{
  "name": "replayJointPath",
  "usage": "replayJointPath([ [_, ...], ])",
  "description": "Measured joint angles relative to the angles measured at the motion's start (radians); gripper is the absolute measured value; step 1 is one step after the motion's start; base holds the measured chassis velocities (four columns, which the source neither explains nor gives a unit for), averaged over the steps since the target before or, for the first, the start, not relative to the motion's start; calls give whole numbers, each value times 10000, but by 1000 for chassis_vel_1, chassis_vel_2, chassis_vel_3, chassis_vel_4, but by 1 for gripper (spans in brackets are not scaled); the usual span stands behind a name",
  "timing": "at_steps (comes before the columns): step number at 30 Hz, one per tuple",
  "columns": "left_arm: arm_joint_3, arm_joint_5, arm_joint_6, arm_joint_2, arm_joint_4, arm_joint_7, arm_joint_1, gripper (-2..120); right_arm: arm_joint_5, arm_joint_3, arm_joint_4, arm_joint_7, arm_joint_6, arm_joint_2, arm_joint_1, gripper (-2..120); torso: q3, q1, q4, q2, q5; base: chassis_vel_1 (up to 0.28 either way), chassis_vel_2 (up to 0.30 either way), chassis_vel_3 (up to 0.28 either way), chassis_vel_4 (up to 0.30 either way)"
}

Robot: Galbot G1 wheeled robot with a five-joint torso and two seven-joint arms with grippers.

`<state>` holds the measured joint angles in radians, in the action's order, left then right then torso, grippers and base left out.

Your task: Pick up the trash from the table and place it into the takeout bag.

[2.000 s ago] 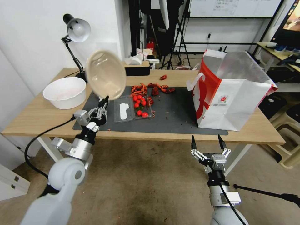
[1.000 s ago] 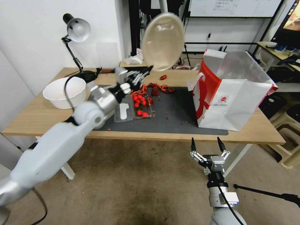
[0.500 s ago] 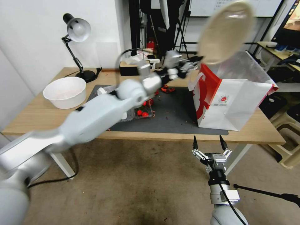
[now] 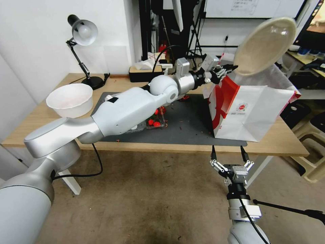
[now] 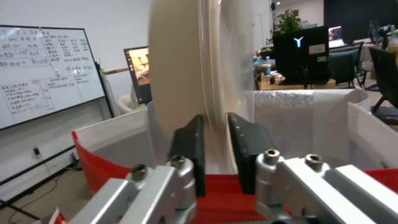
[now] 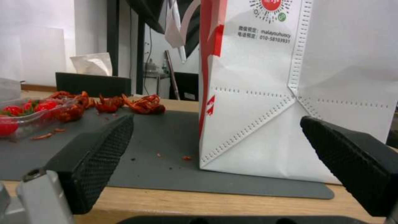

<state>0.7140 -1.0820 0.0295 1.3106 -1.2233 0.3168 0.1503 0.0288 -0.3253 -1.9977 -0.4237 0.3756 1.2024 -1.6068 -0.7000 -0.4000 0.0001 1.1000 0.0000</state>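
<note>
The left arm is reaching across the table (image 4: 40, 130), and its left end effector (image 4: 229, 70) is letting go of the rim of the shallow beige bowl (image 4: 264, 45), which is tilted on edge above the open mouth of the takeout bag (image 4: 252, 110). In the left wrist view the two black fingers (image 5: 188, 149) are opening around the bowl's edge (image 5: 178, 77), with the bag's red panel and silver foil lining (image 5: 290, 124) just below; a clear layer seems to be lying against the bowl's face, though it is hard to be sure what it is.

The bag is standing upright on the right end of the dark grey mat (image 4: 189, 123). Further left on the mat, a clear plastic tray of cherry tomatoes (image 4: 155, 120) is partly hidden by the arm, and red crayfish shells (image 6: 128, 104) are lying scattered near the mat's far edge. A white bowl (image 4: 70, 100) is sitting on the bare wood at the table's left end, near a desk lamp (image 4: 81, 37).

The right end effector (image 4: 228, 156) is waiting below the table's front edge with its fingers spread wide and nothing between them, facing the bag's white side (image 6: 290, 93).
</note>
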Motion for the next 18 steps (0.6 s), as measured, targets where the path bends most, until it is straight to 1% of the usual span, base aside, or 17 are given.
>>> replayJointPath([
  [3,-17,13,-56,-19,-18,-186,39,29,12,22,0,0,-4,6,31,100,0,0,1,0,-1,0,0,0,0],
  [4,-17,13,-56,-19,-18,-186,39,29,12,22,0,0,-4,6,31,100,0,0,1,0,-1,0,0,0,0],
  [6,-172,21,-58,-18,-66,-339,48,41,25,22,0,0,-7,3,39,100,0,0,-2,0,0,0,0,0,0],
  [7,-270,23,-57,-24,-119,-414,47,45,32,21,-1,0,-12,-5,40,100,0,0,-1,0,0,0,0,0,0],
  [8,-270,23,-57,-24,-119,-414,47,45,32,21,-1,0,-12,-5,40,100,0,0,-1,0,0,0,0,0,0],
  [9,-405,25,-54,-40,-187,-508,29,51,37,17,-12,0,-22,-14,42,100,0,0,-2,0,0,0,0,0,0],
  [11,-481,25,-52,-53,-228,-554,5,53,39,16,-18,0,-25,-15,42,100,0,0,-2,0,0,0,0,0,0],
  [12,-604,25,-52,-88,-315,-630,-54,58,40,13,-29,0,-30,-19,41,100,0,0,-1,1,-1,0,0,0,0],
  [13,-642,25,-52,-104,-347,-662,-78,59,40,14,-31,0,-32,-18,40,100,1,0,-2,0,-1,0,0,0,0],
  [14,-688,24,-52,-128,-391,-703,-108,66,41,13,-36,0,-34,-19,37,100,0,0,-1,0,-1,0,0,0,0],
  [15,-688,24,-52,-128,-391,-703,-108,66,41,13,-36,0,-34,-19,37,100,0,0,-1,0,-1,0,0,0,0],
  [17,-853,25,-43,-232,-582,-851,-246,81,41,14,-58,-3,-51,-16,27,100,0,0,-2,0,-1,0,0,0,0],
  [18,-958,30,-32,-312,-716,-955,-350,84,41,17,-74,-5,-60,-7,18,100,0,0,-3,0,-1,0,0,0,0],
])
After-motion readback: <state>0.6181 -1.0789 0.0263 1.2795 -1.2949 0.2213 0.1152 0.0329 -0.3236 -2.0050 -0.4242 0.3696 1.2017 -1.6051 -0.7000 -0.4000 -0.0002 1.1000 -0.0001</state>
